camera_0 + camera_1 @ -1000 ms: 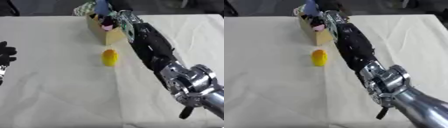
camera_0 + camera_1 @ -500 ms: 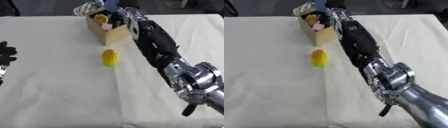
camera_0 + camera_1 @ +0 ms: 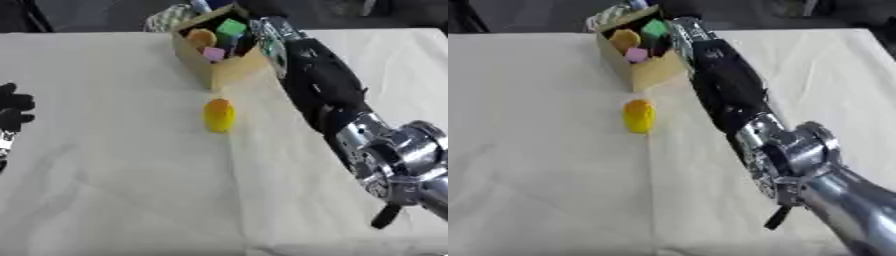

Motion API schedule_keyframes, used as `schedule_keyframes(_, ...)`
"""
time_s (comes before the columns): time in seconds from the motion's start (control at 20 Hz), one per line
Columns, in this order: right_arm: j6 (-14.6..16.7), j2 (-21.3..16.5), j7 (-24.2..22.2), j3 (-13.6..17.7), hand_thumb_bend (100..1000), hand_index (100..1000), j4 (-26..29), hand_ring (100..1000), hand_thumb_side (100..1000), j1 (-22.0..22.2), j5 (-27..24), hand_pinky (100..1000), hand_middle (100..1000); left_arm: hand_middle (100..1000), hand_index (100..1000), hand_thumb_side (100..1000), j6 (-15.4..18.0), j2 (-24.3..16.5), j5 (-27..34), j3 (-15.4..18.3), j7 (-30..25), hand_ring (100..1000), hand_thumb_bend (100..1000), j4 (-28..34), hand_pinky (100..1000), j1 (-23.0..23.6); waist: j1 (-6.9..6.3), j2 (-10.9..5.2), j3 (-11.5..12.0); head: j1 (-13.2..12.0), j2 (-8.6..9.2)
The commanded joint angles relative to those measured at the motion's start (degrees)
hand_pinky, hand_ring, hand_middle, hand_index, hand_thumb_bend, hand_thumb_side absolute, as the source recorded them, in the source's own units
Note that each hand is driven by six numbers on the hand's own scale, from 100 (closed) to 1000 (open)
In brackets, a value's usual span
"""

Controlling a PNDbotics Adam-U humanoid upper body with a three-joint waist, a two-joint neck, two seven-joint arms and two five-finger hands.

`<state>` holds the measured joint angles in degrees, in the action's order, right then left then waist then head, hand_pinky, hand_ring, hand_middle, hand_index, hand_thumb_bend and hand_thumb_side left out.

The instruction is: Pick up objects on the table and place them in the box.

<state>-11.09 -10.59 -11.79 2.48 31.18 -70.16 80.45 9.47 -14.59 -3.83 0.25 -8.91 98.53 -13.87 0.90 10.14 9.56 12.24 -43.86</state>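
Note:
A tan cardboard box (image 3: pixel 229 70) stands at the far middle of the table, with an orange piece (image 3: pixel 202 38), a green block (image 3: pixel 232 27) and a pink block (image 3: pixel 213 53) inside. In front of it a yellow round object (image 3: pixel 219 115) lies on the cloth. My right arm stretches from the lower right up to the box, and my right hand (image 3: pixel 269 34) is at the box's right rim; how it is held is hidden. My left hand (image 3: pixel 12 113) rests open at the left edge, far from everything.
A pale woven thing (image 3: pixel 166 18) shows behind the box's left corner. The table (image 3: pixel 114 190) is covered with a cream cloth with soft creases. My right forearm (image 3: pixel 728 90) lies across the cloth to the right of the yellow object.
My right hand has drawn slightly to the right, from over the box opening to its right rim. The pieces inside the box now show more fully. The yellow object and my left hand have not moved.

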Motion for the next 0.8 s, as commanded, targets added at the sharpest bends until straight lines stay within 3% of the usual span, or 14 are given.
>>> schedule_keyframes(0.05, 0.3, -1.8, -0.9, 0.6, 448, 1000, 1.4, 1000, 299, -1.7, 0.8, 933, 1000, 721, 897, 668, 0.0, -0.9, 0.0, 0.5, 0.1, 796, 241, 0.6, 781, -0.4, -0.53, -0.82, -0.1, 0.0, -0.26)
schedule_keyframes(0.2, 1.5, -2.2, -0.9, 0.4, 421, 1000, 2.4, 995, 305, -1.6, 0.0, 926, 1000, 721, 897, 668, 0.0, -0.9, 0.0, 0.6, 0.2, 796, 241, 0.5, 781, -0.3, -0.52, -0.9, -0.3, -0.1, -0.26)
schedule_keyframes(0.35, 5.1, -3.4, -1.9, -0.6, 349, 1000, 4.9, 980, 347, -1.3, -3.0, 908, 1000, 720, 897, 669, 0.0, -0.9, -0.1, 0.8, 0.3, 796, 241, 0.5, 781, 0.0, -0.48, -1.02, -0.8, -0.5, -0.26)
schedule_keyframes(0.6, 13.8, -7.4, -8.1, -4.6, 291, 1000, 13.2, 960, 392, 0.6, -13.4, 890, 1000, 719, 897, 670, 0.0, -1.0, -0.3, 1.2, 0.7, 796, 241, 0.4, 781, 0.4, -0.34, -1.21, -2.5, -1.5, -0.26)
schedule_keyframes(0.8, 18.8, -11.6, -14.9, -8.7, 264, 1000, 22.6, 953, 414, 3.3, -23.2, 882, 1000, 719, 897, 671, -0.1, -1.2, -0.4, 1.5, 1.0, 796, 242, 0.4, 781, 0.8, -0.28, -1.33, -3.8, -2.2, -0.26)
